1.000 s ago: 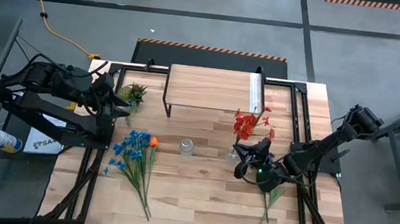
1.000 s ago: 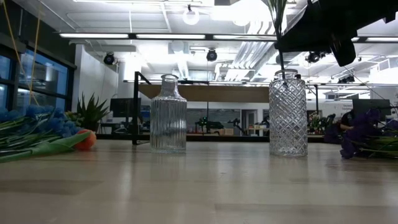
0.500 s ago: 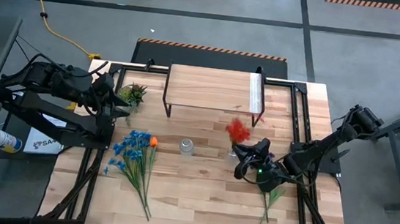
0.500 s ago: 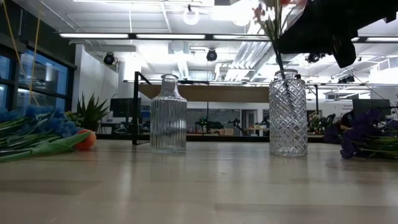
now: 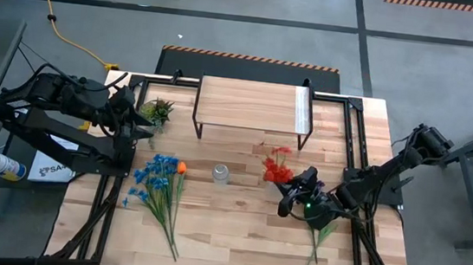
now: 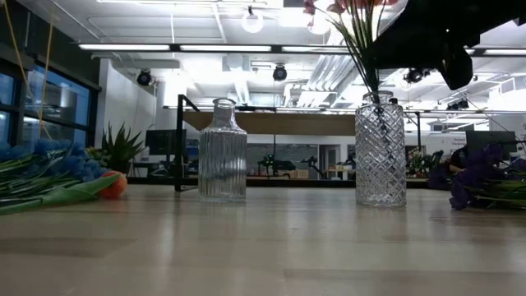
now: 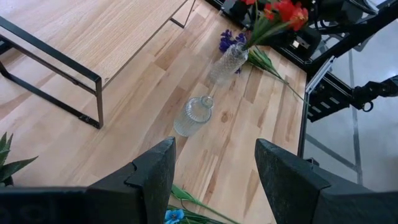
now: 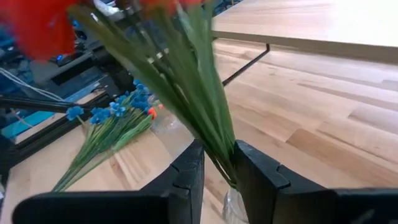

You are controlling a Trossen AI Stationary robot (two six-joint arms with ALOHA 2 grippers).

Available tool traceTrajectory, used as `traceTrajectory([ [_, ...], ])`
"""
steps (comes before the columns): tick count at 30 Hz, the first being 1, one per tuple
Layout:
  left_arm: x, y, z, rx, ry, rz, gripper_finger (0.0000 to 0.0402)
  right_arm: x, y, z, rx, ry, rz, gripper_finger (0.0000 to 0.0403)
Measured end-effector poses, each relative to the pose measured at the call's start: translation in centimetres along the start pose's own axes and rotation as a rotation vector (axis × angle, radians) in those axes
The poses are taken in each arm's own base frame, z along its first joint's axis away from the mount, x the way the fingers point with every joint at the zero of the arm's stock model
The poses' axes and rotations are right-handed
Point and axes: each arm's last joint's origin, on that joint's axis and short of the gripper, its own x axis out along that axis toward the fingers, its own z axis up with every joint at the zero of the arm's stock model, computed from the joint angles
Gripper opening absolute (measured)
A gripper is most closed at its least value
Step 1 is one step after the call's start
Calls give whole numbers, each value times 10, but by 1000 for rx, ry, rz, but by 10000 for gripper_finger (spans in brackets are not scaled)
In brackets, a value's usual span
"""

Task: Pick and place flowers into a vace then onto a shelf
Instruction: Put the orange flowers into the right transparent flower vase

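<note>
A: Where's your red bunch point(image 5: 278, 166)?
B: Stems in the diamond-cut vase point(image 6: 380, 153), near the shelf's point(image 5: 252, 104) right front leg.
A: Right gripper point(image 5: 295, 193)?
B: At the vase mouth, fingers point(image 8: 189, 174) narrow w/ the stems between them; can't tell if they pinch.
A: Left gripper point(image 5: 140, 117)?
B: Waits by the table's left edge near the potted plant point(image 5: 159, 109), fingers point(image 7: 157, 171) apart, empty.
A: Blue bunch point(image 5: 156, 180)?
B: Flat on the table, left-front; ribbed vase point(image 6: 222, 151) beside it.

On the plank table point(image 5: 236, 228) the shelf point(image 5: 252, 106) stands at twelve o'clock. A small clear vase point(image 5: 220, 174) is at the centre. The blue flowers point(image 5: 158, 181) lie at nine o'clock. The red flowers point(image 5: 277, 167) are at three o'clock, beside the right gripper point(image 5: 293, 194).
</note>
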Motion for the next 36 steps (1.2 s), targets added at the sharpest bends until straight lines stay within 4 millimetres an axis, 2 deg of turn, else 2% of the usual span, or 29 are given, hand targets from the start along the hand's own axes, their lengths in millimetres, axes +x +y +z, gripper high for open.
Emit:
traceTrajectory([
  [4,0,0,0,0,0,0,253,-4,1,0,3,4,17,79],
  [15,0,0,0,0,0,-1,253,-14,0,17,23,6,62,81],
  [36,0,0,0,11,-2,-2,253,-15,1,12,56,151,147,85],
])
